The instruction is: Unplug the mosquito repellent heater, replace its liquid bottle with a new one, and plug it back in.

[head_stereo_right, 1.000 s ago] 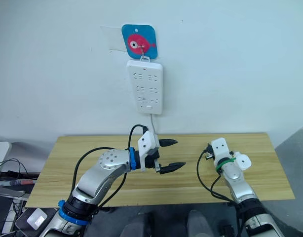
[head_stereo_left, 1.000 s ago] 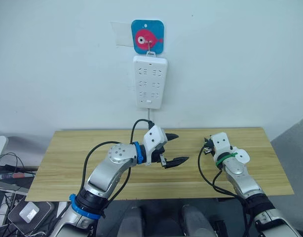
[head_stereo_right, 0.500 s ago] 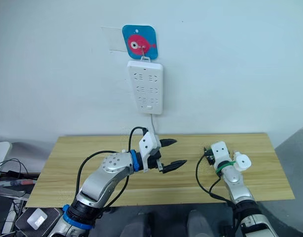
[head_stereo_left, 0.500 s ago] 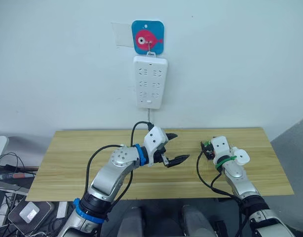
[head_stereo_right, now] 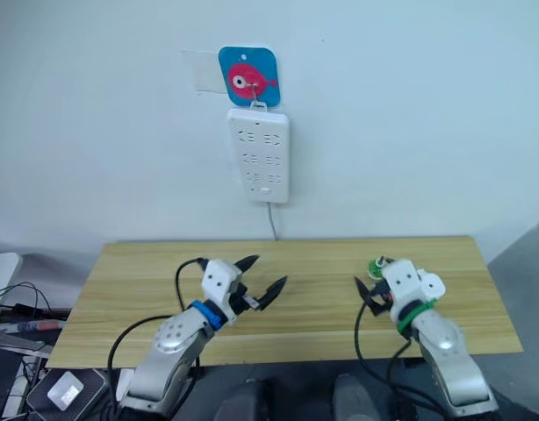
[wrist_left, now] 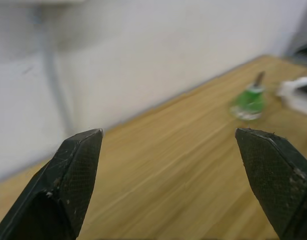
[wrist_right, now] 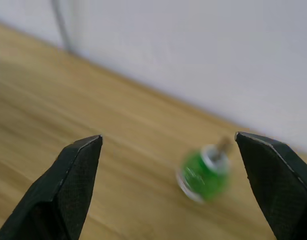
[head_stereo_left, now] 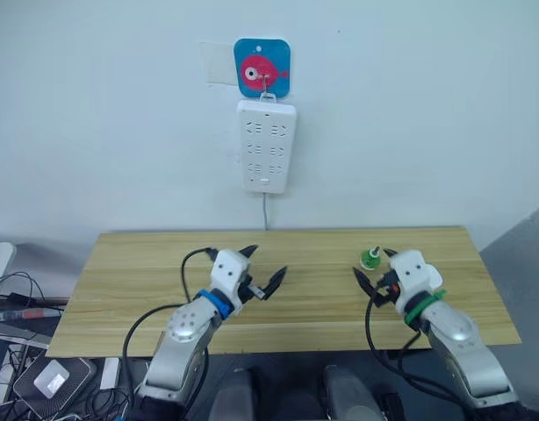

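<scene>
A pale wall (head_stereo_left: 94, 132) fills the background, and against its foot stands a long wooden table (head_stereo_left: 120, 289) running from 9 o'clock to 3 o'clock across the head views. On the wall at 12 o'clock hangs a white power strip (head_stereo_left: 266, 146), upright, under a blue square hook plate with a pink fish (head_stereo_left: 262, 66); a thin cord (head_stereo_left: 266, 210) drops from the strip's lower end to the table's far edge. All the strip's sockets look empty. The left arm lies low over the near half of the table, forearm rising from about 7 o'clock and pointing toward 1 o'clock; its left tool (head_stereo_left: 262, 267) has its two black fingers spread wide, holds nothing and touches nothing, with bare wood showing between the tips in the left wrist view. The right arm comes up from 5 o'clock and angles toward 11 o'clock; the right tool (head_stereo_left: 372, 274) is likewise spread wide and empty. Just beyond its fingertips, on the table at about 3 o'clock from the centre, sits a small green liquid bottle (head_stereo_left: 370, 257) with a wick stem on top, close to the tool but not gripped; in the right wrist view (wrist_right: 206, 172) it lies between the two spread fingers and apart from both. The mosquito repellent heater cannot be made out for certain.
</scene>
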`<control>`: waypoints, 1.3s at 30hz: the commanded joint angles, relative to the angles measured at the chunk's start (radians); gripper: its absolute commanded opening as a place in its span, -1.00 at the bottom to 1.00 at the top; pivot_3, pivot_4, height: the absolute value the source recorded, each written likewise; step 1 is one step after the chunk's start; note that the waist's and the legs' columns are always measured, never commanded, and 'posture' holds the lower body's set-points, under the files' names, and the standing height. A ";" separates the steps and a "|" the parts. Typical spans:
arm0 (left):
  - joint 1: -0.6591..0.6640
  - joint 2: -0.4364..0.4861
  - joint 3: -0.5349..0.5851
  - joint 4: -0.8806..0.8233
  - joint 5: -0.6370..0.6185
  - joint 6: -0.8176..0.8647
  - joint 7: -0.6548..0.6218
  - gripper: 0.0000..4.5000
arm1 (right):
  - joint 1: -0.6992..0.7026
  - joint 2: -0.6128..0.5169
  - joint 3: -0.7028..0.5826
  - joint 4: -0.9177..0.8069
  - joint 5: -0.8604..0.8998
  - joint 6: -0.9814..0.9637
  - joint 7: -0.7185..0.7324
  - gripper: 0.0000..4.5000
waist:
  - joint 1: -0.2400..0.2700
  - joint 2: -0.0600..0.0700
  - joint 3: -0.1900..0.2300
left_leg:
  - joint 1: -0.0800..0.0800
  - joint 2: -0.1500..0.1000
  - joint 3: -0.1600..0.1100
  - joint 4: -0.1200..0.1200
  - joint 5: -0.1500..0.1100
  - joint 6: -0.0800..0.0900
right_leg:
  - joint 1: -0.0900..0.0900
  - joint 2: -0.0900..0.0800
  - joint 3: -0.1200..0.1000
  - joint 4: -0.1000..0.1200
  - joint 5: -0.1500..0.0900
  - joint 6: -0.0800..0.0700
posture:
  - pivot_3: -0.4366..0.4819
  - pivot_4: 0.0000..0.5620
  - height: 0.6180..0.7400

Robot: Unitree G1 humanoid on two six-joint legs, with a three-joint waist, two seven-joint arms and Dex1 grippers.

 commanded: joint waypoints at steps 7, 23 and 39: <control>0.096 -0.107 0.162 0.141 0.014 -0.137 0.220 1.00 | -0.346 0.001 0.191 -0.026 0.168 0.189 0.349 0.97 | 0.032 -0.004 -0.004 | 0.000 0.000 -0.005 0.001 0.000 0.000 | 0.003 0.000 -0.007 -0.002 0.001 0.000 | -0.14 -0.50 1.00; -0.250 -0.135 0.183 0.879 0.063 -0.532 0.189 1.00 | -0.471 -0.007 0.266 0.114 0.106 0.166 0.528 0.97 | 0.055 -0.005 -0.004 | 0.000 -0.006 -0.006 0.001 0.000 0.000 | 0.004 -0.001 -0.009 -0.001 0.001 -0.001 | -0.12 -0.41 1.00; -0.424 -0.114 0.212 1.199 0.075 -0.667 0.203 1.00 | -0.448 -0.047 0.213 -0.002 0.138 0.298 0.509 0.97 | 0.051 -0.005 -0.004 | 0.000 -0.006 -0.006 0.001 0.000 0.000 | 0.003 -0.001 -0.009 -0.001 0.001 -0.001 | -0.18 -0.45 1.00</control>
